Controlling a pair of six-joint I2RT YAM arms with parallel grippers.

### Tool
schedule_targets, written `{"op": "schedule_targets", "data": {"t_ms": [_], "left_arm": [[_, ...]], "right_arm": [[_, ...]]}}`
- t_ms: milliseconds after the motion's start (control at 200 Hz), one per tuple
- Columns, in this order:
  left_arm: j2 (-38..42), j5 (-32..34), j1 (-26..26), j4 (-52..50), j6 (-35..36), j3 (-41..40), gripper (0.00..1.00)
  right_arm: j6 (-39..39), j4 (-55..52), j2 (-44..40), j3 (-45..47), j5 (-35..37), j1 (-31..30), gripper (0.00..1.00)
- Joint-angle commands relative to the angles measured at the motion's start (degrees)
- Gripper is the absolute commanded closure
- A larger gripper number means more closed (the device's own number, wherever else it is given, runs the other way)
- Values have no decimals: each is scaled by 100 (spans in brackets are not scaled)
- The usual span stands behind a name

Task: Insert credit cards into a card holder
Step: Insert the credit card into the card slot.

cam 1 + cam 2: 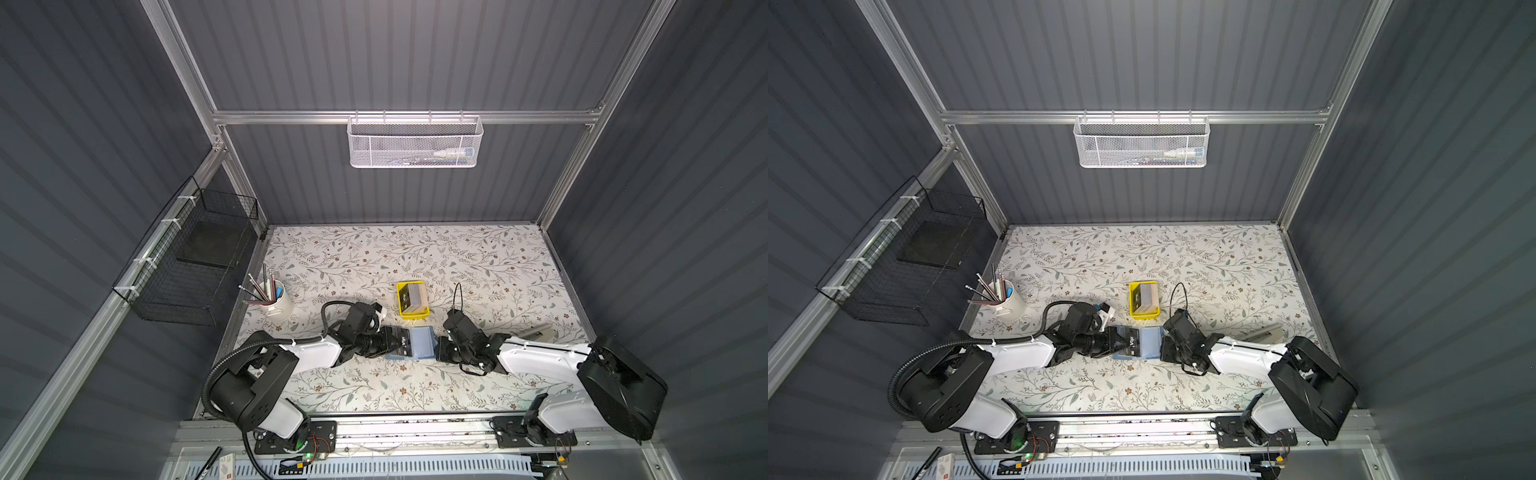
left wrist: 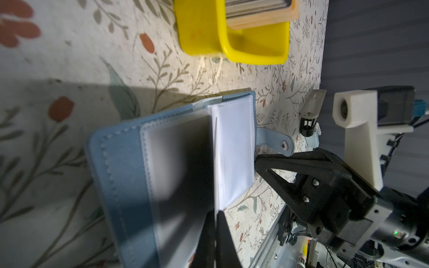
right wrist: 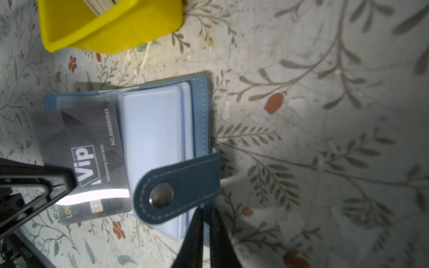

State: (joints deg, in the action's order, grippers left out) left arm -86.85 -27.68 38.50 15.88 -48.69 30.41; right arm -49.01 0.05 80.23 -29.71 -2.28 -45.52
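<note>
The blue card holder lies open on the flowered table between both arms, clear sleeves up. Its snap strap stands up from the right cover's edge. My left gripper is shut on a black VIP credit card. The card lies tilted over the holder's left page, its leading edge near the spine. Whether it is inside a sleeve I cannot tell. My right gripper is shut on the holder's right cover edge beside the strap.
A yellow tray holding a stack of cards stands just behind the holder. A white cup of pens sits at the left edge. A grey device lies at the right behind the right arm.
</note>
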Motion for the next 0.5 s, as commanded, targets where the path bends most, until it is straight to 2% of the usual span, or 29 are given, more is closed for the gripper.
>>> {"op": "schedule_targets", "data": {"t_ms": [0, 495], "left_arm": [[-161, -182, -44, 103, -61, 116, 97], [-359, -283, -158, 14, 8, 218, 97]], "right_arm": [[42, -76, 40, -49, 97, 15, 88], [58, -128, 88, -79, 88, 11, 89]]}}
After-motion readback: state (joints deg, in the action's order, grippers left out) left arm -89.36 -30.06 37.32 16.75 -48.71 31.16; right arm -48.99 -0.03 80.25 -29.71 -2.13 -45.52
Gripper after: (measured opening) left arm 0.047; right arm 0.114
